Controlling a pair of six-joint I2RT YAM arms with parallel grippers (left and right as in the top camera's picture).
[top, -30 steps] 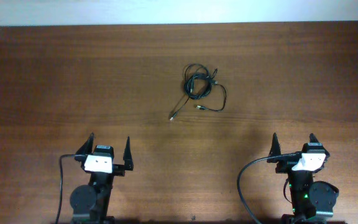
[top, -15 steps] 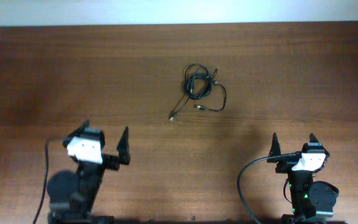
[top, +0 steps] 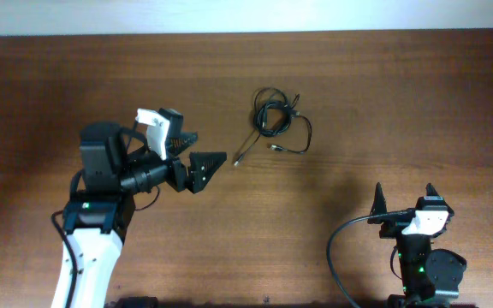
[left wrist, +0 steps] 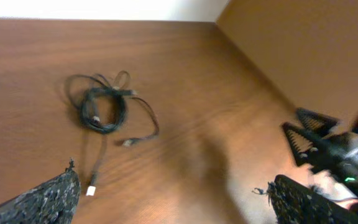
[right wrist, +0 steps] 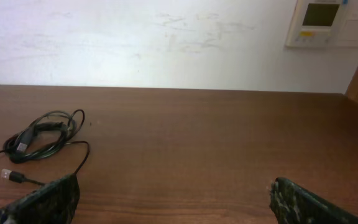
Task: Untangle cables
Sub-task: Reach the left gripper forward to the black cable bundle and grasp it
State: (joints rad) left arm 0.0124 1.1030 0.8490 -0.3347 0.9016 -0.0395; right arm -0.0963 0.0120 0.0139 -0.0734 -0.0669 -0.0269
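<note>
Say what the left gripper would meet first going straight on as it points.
Probably bare table beyond the cables, as the left gripper points above and past them; its height over the table is unclear.

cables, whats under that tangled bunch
Only bare wooden table shows beneath the cables and through their loops. Where strands cross in the tight coil, which one lies lowest cannot be made out.

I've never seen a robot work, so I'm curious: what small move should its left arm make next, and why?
Probably ease the left gripper forward and down toward the loose plug end trailing from the cables. Its jaws stand open and empty just short of that end, the cables lie bunched together, and the right gripper sits open, far back.
</note>
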